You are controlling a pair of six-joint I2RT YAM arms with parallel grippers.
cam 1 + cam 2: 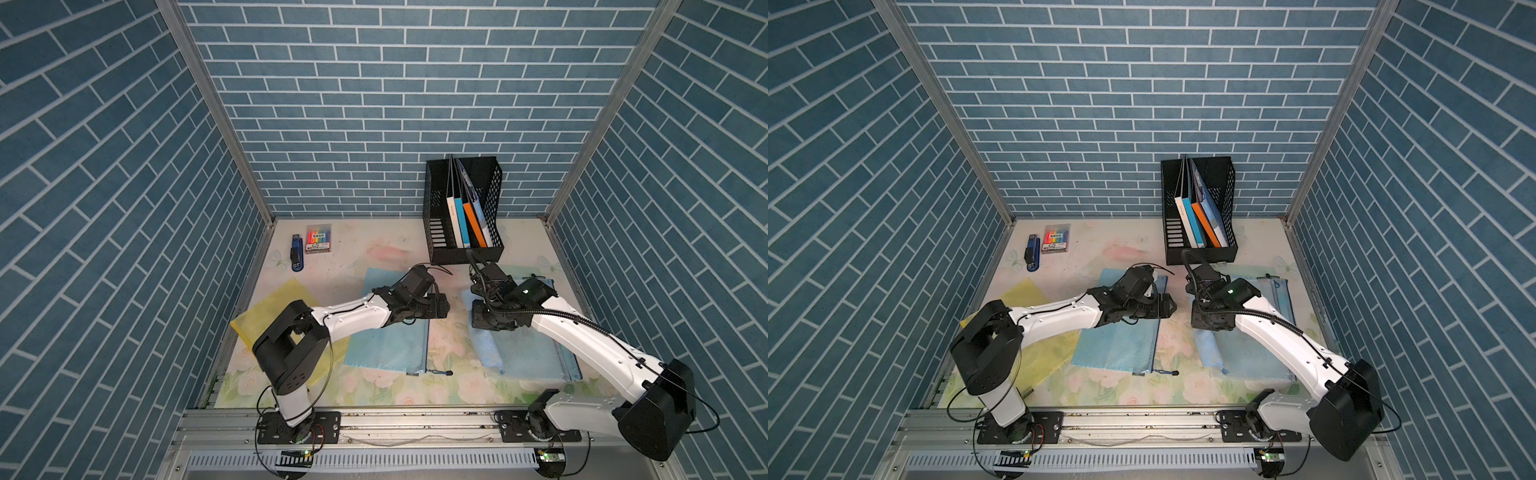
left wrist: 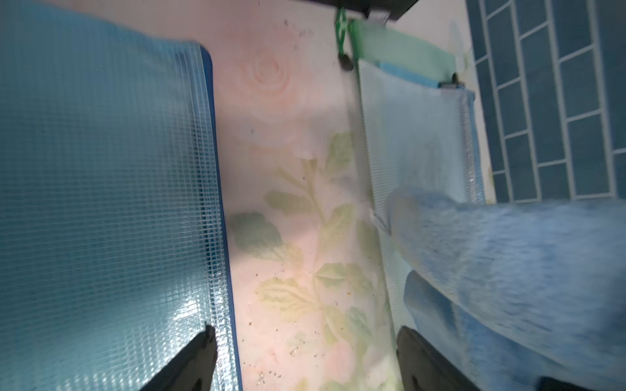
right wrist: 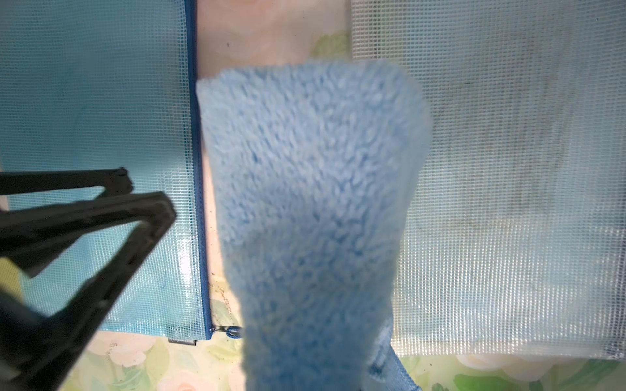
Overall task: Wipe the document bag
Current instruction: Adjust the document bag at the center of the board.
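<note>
Both top views, risk first. Two mesh document bags lie flat on the worktop point(image 1: 457, 390). The pale bag point(image 1: 536, 353) is under the right tool point(image 1: 484, 322) with nothing pinning it. My guess: a stroke drags or buckles it instead of cleaning it. The cloth point(image 1: 486, 347) hangs from that tool as a narrow bunched roll and trails back toward its arm base, so the contact patch looks small. The left tool point(image 1: 1166, 307) sits just beside the right one, over the blue bag's point(image 1: 1117, 349) zip edge. A sideways stroke could clip it.

Left wrist: left tool point(image 2: 305, 365) is spread wide and holds nothing. Only bare worktop lies between the fingers point(image 2: 189, 359). One tip is over the blue bag's point(image 2: 101, 169) edge; can't tell if it touches. The cloth point(image 2: 508, 254) is beyond the other tip, on the pale bag point(image 2: 413, 135).

Right wrist: the right tool's own fingers are hidden behind the cloth point(image 3: 311, 203), clamped tight on its top. The cloth's free end straddles the pale bag's point(image 3: 508, 169) edge and the worktop strip beside it.
</note>
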